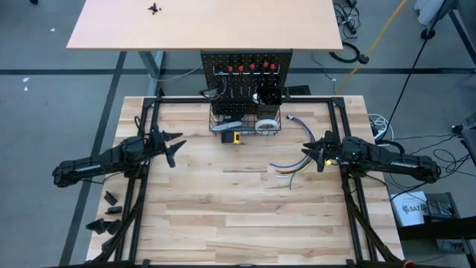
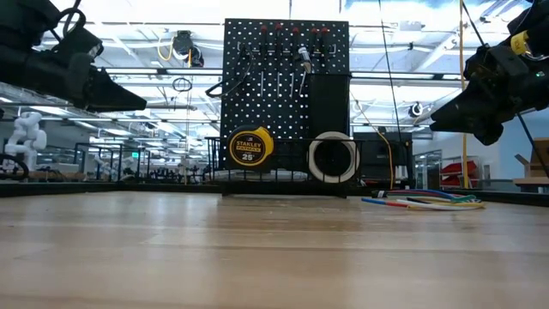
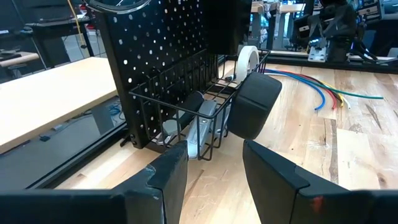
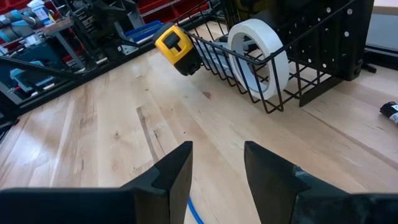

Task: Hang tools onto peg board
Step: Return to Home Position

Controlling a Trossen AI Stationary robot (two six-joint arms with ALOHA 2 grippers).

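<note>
Peg board [image 1: 245, 63] stands upright at the table's far edge, centred, face square to the arms. It lies ahead of and inboard from both claws, about equally far from each, so I'd call neither arm nearer. Wire basket [image 1: 245, 119] sits on its lower front. Tools are on it: red-handled screwdrivers [image 1: 251, 68] along the top row, shafts pointing down; white tape roll [image 2: 333, 158] on edge in the basket; yellow tape measure [image 2: 250, 147] on the basket front.

Left claw [image 1: 177, 150] is part open and empty, off the board's left. Right claw [image 1: 308, 152] has its fingers parted with nothing between them, off the board's right. Both hang above the table, well apart from the board.

Table [image 1: 245, 223]: pale wood planks, no loose tool visible. Coloured wires [image 1: 294, 167] lie near the right claw and aren't tools. My read: hanging is done and only the pull-back is left, with a clear path rearward.

Room: peach tabletop [image 1: 208, 22] behind the board, lab benches and cables beyond.
</note>
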